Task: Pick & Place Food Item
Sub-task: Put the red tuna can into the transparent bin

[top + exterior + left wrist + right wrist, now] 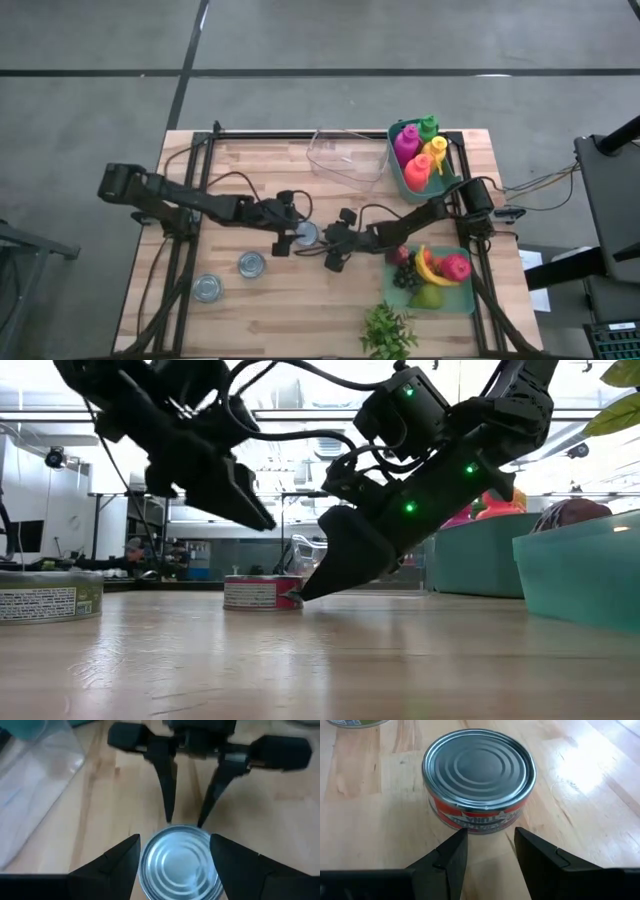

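A: Silver-lidded round tin with a red label (479, 779) stands upright on the wooden bench (365, 820), lid up, axis vertical.
B: Jaws?
A: Left gripper (176, 852) spread apart above it; right gripper (490, 851) parted, tips just before its label.

Bright even overhead light, glare on the wooden table (580, 775), backlit low view, soft blur in the left wrist view

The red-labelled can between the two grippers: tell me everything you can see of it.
The red-labelled can is a short, round metal tin with a ribbed silver lid and a red-and-white printed band around its side. It stands upright and closed on the wooden table, near the middle. The left gripper has its open jaws above it; the right gripper, open, points at its side. Neither clearly touches it.
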Robot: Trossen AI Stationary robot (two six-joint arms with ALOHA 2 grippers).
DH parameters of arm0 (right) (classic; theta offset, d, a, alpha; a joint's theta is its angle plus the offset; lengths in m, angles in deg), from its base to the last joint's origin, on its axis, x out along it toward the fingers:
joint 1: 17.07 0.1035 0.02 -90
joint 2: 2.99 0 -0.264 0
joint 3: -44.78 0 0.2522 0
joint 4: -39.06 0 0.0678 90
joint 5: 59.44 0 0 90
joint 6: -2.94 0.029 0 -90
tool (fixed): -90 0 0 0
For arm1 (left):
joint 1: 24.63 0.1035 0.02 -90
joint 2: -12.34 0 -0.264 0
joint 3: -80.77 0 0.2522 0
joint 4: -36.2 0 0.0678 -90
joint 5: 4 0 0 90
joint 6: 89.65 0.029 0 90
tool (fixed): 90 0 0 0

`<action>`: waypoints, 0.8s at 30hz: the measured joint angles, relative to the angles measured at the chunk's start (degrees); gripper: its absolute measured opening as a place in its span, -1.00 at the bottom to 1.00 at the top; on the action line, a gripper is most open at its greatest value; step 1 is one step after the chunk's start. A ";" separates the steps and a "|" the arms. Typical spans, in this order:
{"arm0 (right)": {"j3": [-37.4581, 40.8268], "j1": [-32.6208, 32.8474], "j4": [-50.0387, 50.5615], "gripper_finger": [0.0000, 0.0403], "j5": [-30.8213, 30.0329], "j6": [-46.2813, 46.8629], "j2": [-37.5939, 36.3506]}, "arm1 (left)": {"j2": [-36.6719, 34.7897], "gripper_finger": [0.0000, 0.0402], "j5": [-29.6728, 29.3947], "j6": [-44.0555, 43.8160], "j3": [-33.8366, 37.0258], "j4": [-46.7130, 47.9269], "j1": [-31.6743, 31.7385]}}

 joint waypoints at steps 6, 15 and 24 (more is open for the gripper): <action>0.02 0.00 0.35 -0.22 -0.01 0.19 0.00 | -6.94 0.22 -1.20 -0.26 0.25 9.50 -0.02; 0.04 0.00 0.25 -0.22 -0.01 0.20 -0.02 | -6.24 0.22 -1.73 -3.66 0.38 18.15 -0.02; 0.07 0.02 0.21 -0.22 0.00 0.20 -0.04 | 1.35 0.22 -1.73 -3.39 0.87 15.12 0.01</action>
